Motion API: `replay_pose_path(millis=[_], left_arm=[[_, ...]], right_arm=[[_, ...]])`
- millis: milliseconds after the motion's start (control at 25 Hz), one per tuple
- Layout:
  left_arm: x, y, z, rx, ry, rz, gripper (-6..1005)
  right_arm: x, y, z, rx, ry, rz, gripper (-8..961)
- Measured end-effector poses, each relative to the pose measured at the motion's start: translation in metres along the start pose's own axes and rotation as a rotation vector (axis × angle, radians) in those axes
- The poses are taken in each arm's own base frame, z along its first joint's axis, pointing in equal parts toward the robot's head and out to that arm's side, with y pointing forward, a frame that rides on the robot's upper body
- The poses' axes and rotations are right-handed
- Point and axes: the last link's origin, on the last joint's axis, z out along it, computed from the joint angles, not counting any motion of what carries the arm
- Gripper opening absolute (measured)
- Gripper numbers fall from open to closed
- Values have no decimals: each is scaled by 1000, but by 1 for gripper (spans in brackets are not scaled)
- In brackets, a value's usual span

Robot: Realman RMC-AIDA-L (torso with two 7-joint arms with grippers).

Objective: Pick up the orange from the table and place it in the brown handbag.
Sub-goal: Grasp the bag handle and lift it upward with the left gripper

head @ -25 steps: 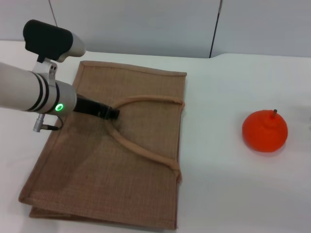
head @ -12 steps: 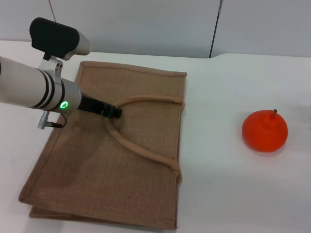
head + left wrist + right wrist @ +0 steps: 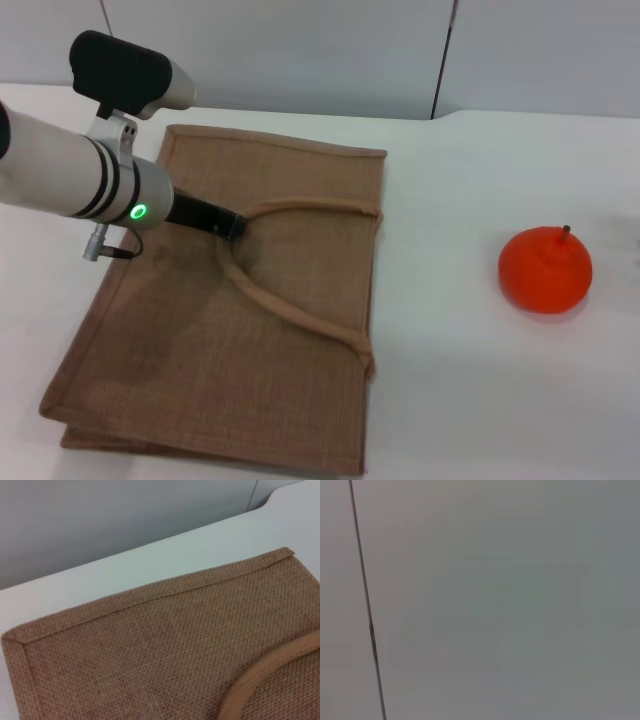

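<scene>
At nine o'clock the left gripper (image 3: 232, 226) meets the brown handbag's (image 3: 290, 400) handle (image 3: 300, 312); I cannot tell whether its jaws are apart. The bag lies flat, so a missed handle leaves it closed. At three o'clock the orange (image 3: 545, 270) sits on the white worktop (image 3: 450, 380) before a grey wall (image 3: 300, 50). The right gripper is unseen.

Head view: scene taken from above and in front, whole brown handbag (image 3: 230, 320) and table (image 3: 470, 400) covered. Left wrist view: held close over the bag's far corner (image 3: 150, 645), weave and handle loop (image 3: 260, 675) shared with the head view. Right wrist view: only a grey wall panel (image 3: 495, 600) is faced.
</scene>
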Motion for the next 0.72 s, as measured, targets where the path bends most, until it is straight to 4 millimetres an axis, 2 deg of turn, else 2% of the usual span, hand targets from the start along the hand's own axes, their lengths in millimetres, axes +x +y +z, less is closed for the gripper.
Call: replay_pose_path(millis=[360, 720], left_arm=[[-3, -1, 2, 1, -16, 2, 188], [4, -3, -3, 18, 23, 22, 128]], right_arm=[[0, 0, 0, 0, -3, 1, 869], [0, 2, 1, -11, 3, 9, 869]])
